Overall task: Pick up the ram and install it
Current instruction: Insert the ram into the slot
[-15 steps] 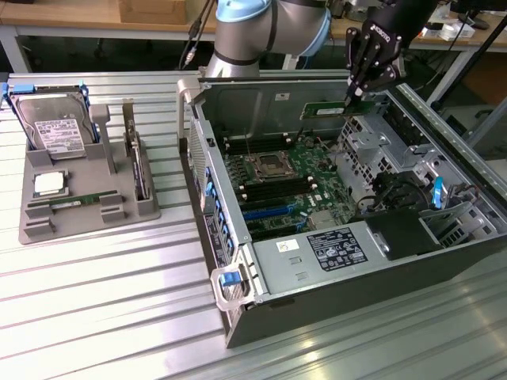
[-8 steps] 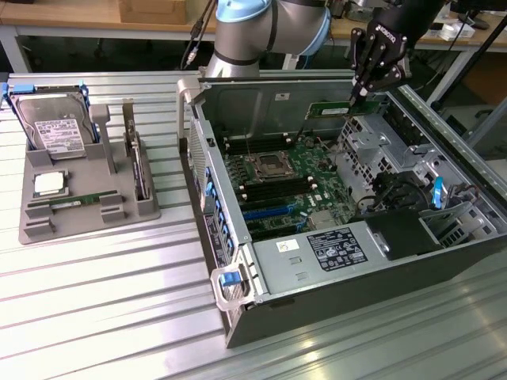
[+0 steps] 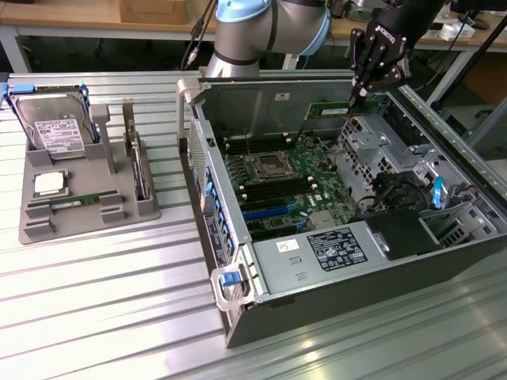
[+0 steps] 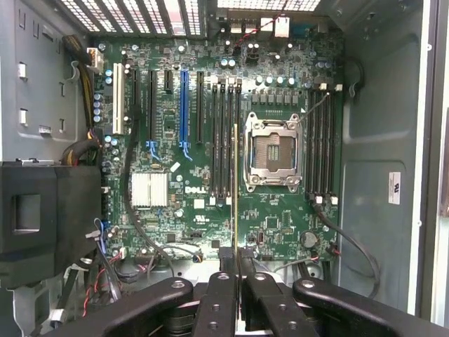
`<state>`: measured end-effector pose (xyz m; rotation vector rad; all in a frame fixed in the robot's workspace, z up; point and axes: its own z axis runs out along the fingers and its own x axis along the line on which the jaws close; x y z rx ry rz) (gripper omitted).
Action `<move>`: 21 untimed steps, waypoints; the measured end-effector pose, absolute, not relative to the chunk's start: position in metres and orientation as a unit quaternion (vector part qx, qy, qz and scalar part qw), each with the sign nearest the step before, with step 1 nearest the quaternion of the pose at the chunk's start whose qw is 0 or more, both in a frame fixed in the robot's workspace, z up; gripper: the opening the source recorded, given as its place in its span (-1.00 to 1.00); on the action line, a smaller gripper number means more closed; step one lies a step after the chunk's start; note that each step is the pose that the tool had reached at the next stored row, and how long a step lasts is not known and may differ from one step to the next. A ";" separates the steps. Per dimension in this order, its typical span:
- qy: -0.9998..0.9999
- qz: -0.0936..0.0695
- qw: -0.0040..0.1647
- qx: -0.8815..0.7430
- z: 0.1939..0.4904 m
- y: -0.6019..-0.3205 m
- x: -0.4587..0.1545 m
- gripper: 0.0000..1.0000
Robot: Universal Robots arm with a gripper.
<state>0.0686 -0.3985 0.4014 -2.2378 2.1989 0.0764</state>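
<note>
Closest to the wrist camera, the tool (image 4: 236, 258) is clenched on the ram (image 4: 234, 175), which shows edge-on as a thin gold line. Beyond it lies the green motherboard (image 4: 203, 203), printed with white "DELL" lettering. The ram's edge lines up with the black memory slots (image 4: 223, 140) beside the processor socket (image 4: 272, 151); whether it touches them cannot be told.

In the exterior view the ribbed metal counter (image 3: 95, 317) comes first, then the open computer case (image 3: 317, 313), whose inner cover carries labels with print too small to read. At the case's nine o'clock, a grey tray (image 3: 40, 229) holds a hard drive (image 3: 55, 127) with a white label, a square processor chip (image 3: 49, 184) and another green stick (image 3: 75, 202). Farthest back, at the case's one o'clock, the tool (image 3: 358, 99) grips the ram (image 3: 333, 108) over the case.
</note>
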 end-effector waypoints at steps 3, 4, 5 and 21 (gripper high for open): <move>0.701 0.024 0.002 -0.713 0.399 -0.399 0.067 -0.76; 0.701 0.024 0.002 -0.713 0.398 -0.399 0.066 -0.76; 0.701 0.024 0.002 -0.713 0.397 -0.399 0.066 -0.76; 0.701 0.024 0.002 -0.713 0.376 -0.399 0.066 -0.76</move>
